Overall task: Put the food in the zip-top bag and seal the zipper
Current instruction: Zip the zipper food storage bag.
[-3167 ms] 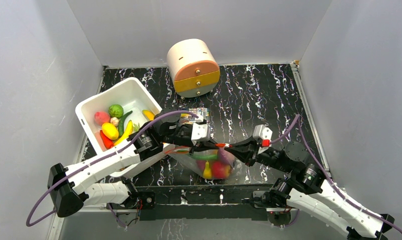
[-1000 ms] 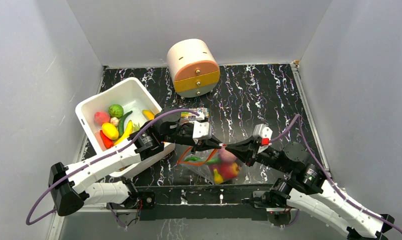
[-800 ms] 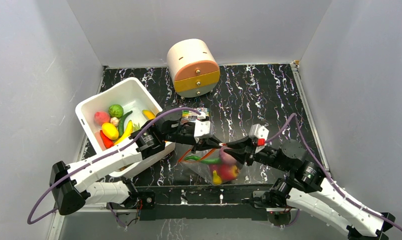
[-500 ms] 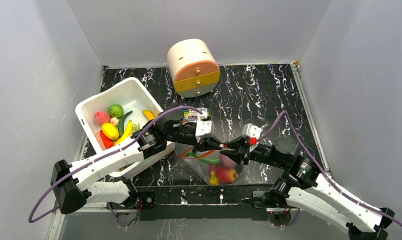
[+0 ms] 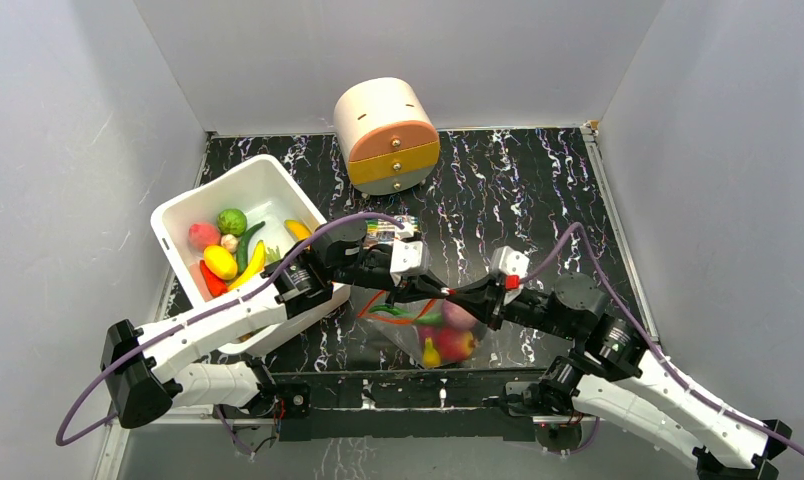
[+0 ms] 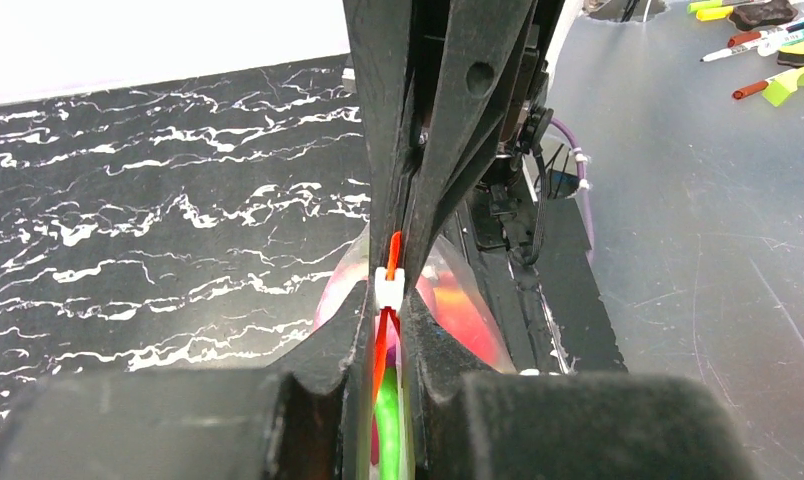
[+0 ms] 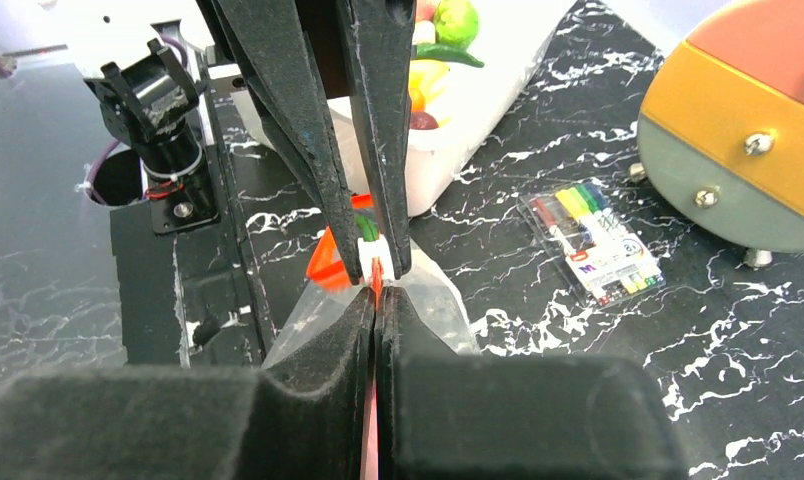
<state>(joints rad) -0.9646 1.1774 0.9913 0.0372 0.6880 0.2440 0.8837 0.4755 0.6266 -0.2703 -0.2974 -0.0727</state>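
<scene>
The clear zip-top bag hangs between my two grippers, just above the table near its front edge. Inside it are pieces of food: red, yellow, purple and green. My left gripper is shut on the red-orange zipper, right behind its white slider. My right gripper is shut on the same strip from the other side, tip to tip with the left. More food lies in the white bin.
A round drawer unit stands at the back. A flat pack of coloured pens lies behind the left gripper. The white bin's near corner sits under the left forearm. Grey walls close in left, right and back.
Over the last second my right gripper has moved left along the zipper toward the left gripper. The hanging bag has swung slightly left. The left gripper has barely moved.
</scene>
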